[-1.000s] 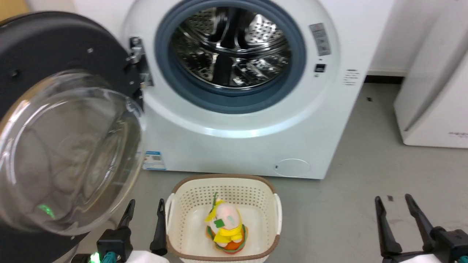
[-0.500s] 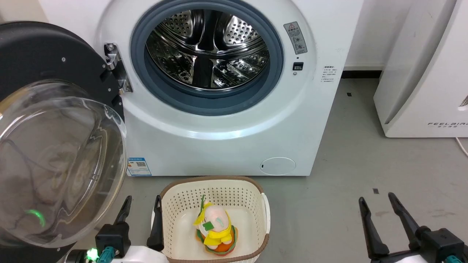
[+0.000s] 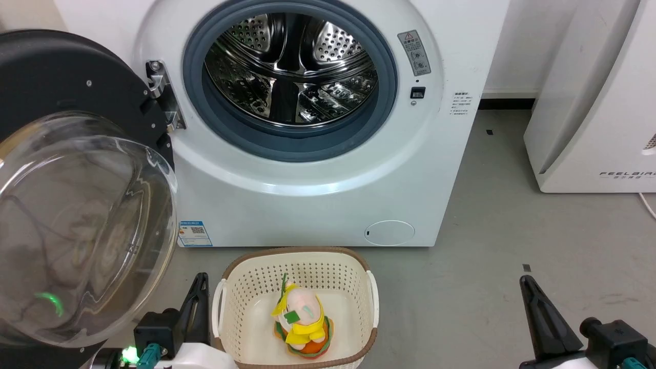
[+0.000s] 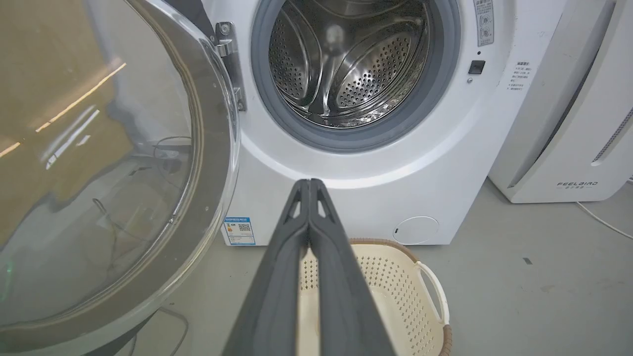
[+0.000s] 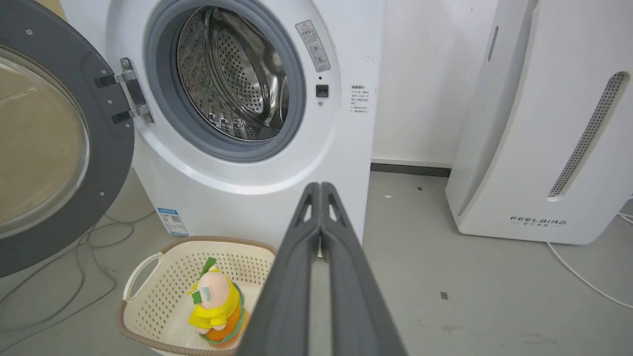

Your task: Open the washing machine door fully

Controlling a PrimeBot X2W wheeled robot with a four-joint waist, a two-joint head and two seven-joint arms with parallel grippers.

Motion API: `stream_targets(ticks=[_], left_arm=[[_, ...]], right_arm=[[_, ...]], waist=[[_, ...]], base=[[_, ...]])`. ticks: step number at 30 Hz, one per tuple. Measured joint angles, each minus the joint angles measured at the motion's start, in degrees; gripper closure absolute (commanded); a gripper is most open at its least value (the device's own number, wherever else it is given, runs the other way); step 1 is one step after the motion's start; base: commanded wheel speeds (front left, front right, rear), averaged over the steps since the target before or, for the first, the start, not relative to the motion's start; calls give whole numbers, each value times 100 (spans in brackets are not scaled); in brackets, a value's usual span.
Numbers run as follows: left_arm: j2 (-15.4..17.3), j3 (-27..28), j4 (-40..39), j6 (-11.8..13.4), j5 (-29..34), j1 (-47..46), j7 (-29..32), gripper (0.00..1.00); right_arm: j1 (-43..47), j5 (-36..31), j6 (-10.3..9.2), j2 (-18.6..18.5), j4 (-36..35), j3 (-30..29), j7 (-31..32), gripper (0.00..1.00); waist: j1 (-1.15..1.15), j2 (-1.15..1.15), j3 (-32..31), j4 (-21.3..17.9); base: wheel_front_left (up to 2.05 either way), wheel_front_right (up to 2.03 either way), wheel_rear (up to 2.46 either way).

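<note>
the big white front-loading washing machine (image 3: 307, 195) stands on a bare grey concrete floor (image 3: 487, 277), its round black-rimmed glass-bowl door (image 3: 77, 215) swung wide at its left. a cream perforated plastic basket (image 3: 328, 277) sits just before it, and a white feelbird appliance (image 3: 589, 128) stands beside it. the left gripper (image 4: 309, 184) and right gripper (image 5: 320, 186) are clenched, empty.

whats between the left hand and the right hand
In the head view, the cream basket holding a plush toy sits beside the left hand; from there bare grey floor runs to the right hand.
</note>
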Motion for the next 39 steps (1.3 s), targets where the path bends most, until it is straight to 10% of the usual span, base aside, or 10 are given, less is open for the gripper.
stream_targets(ticks=[39], left_arm=[[-331,460,-164,-393,525,-1,322,100]], right_arm=[[-260,-137,0,0,213,18,154,100]], waist=[[0,0,6,-30]], base=[[0,0,0]])
